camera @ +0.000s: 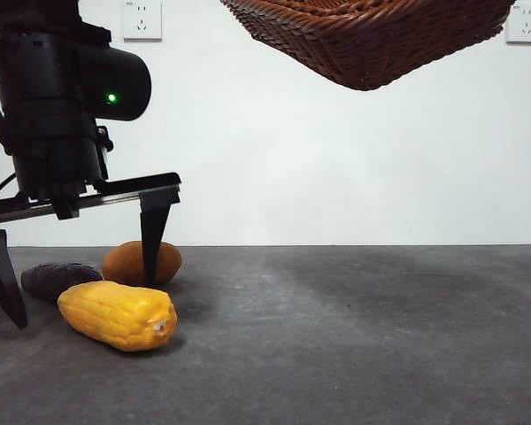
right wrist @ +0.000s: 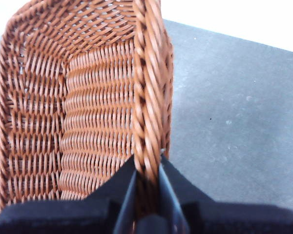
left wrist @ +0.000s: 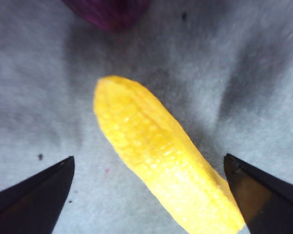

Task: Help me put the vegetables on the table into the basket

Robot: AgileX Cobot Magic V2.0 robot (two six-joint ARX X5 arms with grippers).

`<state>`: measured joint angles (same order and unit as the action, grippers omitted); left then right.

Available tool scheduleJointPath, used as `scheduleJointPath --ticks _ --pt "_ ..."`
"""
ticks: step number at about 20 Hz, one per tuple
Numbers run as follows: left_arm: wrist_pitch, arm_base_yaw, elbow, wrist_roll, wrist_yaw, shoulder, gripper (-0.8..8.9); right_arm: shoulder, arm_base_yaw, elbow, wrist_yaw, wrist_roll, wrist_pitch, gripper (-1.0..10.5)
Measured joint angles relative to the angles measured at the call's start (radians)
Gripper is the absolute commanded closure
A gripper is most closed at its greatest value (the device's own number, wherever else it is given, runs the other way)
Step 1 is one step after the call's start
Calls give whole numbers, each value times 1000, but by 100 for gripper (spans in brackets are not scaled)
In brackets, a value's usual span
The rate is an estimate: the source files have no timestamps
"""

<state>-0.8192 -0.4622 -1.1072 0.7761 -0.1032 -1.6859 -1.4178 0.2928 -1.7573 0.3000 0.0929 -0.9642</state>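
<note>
My left gripper (camera: 83,301) hangs open just above the table (camera: 354,336), its jaws spread on either side of the yellow corn cob (camera: 119,314). The left wrist view shows the corn cob (left wrist: 161,156) lying slantwise between the open left gripper (left wrist: 149,158), with no contact. Behind the corn lie the orange-brown potato (camera: 122,263) and the purple sweet potato (camera: 53,279), whose end also shows as sweet potato (left wrist: 110,12). The woven basket (camera: 372,40) hangs tilted high in the air. My right gripper (right wrist: 147,165) is shut on the basket rim (right wrist: 146,97); the basket is empty inside.
A white wall with two power sockets (camera: 142,19) (camera: 525,22) stands behind the table. The left arm's dark body (camera: 53,106) fills the upper left of the front view. Grey table surface (right wrist: 234,122) lies below the raised basket.
</note>
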Motion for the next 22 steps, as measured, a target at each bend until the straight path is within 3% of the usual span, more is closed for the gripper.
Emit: scheduleJointPath --ticks 1,4,6,12,18,22 --pt "3 -5 0 3 12 -1 258 0 0 0 0 1 0 957" --pt "8 -10 0 3 15 -1 665 0 0 0 1 2 -1 958" --pt "30 -14 0 2 15 -1 827 0 0 0 5 2 -2 957" --pt "79 -46 0 -25 14 -1 822 0 0 0 5 5 -16 957" --pt "89 -52 0 -204 17 14 822 0 0 3 -16 10 -76 958" --pt "119 -53 0 -335 21 145 822 2 -9 64 -43 8 -85 958"
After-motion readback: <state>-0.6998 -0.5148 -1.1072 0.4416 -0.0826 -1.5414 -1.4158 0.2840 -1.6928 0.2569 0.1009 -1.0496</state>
